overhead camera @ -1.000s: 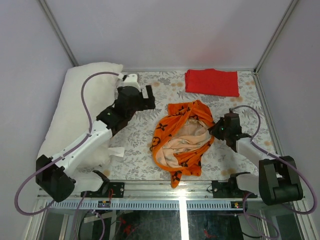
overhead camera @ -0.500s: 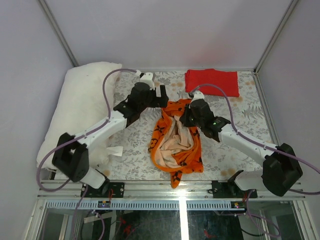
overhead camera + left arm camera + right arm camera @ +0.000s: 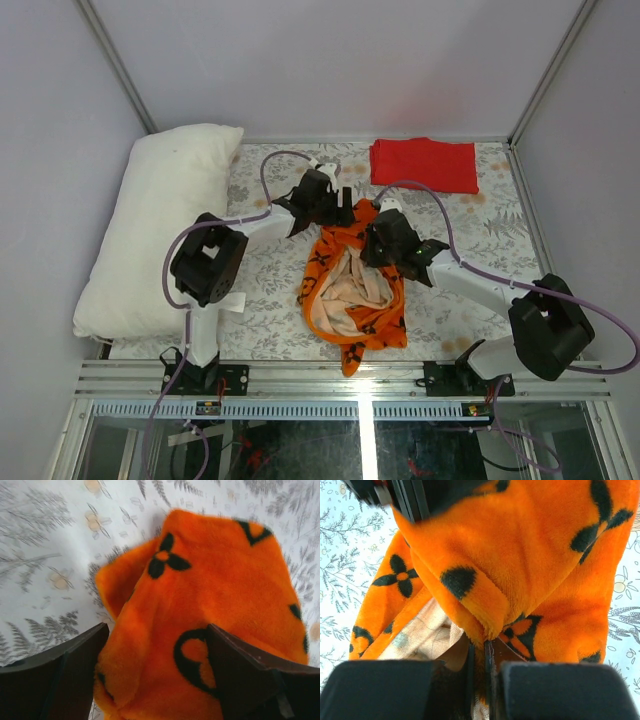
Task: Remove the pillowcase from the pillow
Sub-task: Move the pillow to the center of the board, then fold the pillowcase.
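The floral table (image 3: 262, 300) carries the white pillow (image 3: 150, 230) along its left side, out of its cover. The orange pillowcase (image 3: 355, 295) lies crumpled mid-table, apart from the pillow. The left end effector (image 3: 340, 203), jaws apart, straddles the pillowcase's far end. The right end effector (image 3: 374, 236) is clamped on a fold there.

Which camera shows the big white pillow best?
The top camera: nearly the whole pillow lies at the left there. Both wrist cameras show none of it, only the orange pillowcase and the flowery table cover.
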`<state>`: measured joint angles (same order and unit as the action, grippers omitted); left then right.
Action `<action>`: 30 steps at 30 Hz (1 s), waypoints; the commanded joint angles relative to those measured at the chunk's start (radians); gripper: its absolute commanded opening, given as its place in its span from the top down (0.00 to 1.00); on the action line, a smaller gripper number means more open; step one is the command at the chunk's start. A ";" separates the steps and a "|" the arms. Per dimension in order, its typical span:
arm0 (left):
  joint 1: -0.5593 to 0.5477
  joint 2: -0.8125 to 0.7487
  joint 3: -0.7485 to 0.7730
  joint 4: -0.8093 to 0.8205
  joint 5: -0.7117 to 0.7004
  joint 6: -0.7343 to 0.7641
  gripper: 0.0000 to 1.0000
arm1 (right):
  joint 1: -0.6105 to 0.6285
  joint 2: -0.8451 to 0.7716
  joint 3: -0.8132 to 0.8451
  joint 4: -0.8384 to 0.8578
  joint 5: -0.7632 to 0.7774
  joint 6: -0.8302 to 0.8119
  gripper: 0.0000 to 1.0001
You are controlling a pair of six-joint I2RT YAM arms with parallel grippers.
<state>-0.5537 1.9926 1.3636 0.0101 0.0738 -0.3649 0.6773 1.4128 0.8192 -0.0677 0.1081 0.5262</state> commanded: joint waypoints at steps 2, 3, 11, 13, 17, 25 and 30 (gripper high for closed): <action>0.001 0.015 -0.029 0.165 0.263 -0.017 0.60 | 0.013 -0.028 0.005 0.043 -0.065 -0.007 0.77; 0.003 0.019 -0.019 0.152 0.274 -0.011 0.76 | 0.013 -0.033 0.002 0.044 -0.076 -0.007 0.60; 0.223 -0.259 -0.338 0.294 0.217 -0.172 1.00 | 0.012 -0.169 0.026 -0.053 -0.087 -0.065 0.01; 0.281 -0.395 -0.504 0.333 0.156 -0.201 1.00 | 0.004 -0.225 0.032 -0.059 -0.090 -0.077 0.01; 0.294 -0.665 -0.717 0.319 -0.018 -0.221 1.00 | -0.067 -0.295 0.044 -0.038 -0.214 -0.032 0.01; 0.244 -0.970 -0.896 0.177 -0.176 -0.245 1.00 | -0.245 -0.258 -0.002 -0.077 -0.341 0.114 0.01; 0.242 -1.053 -0.983 0.153 -0.173 -0.270 1.00 | -0.382 -0.283 -0.190 -0.057 -0.435 0.219 0.10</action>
<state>-0.3073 0.9863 0.4339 0.1982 -0.0467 -0.6067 0.3706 1.1492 0.7532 -0.1047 -0.2222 0.6361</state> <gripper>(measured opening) 0.036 0.951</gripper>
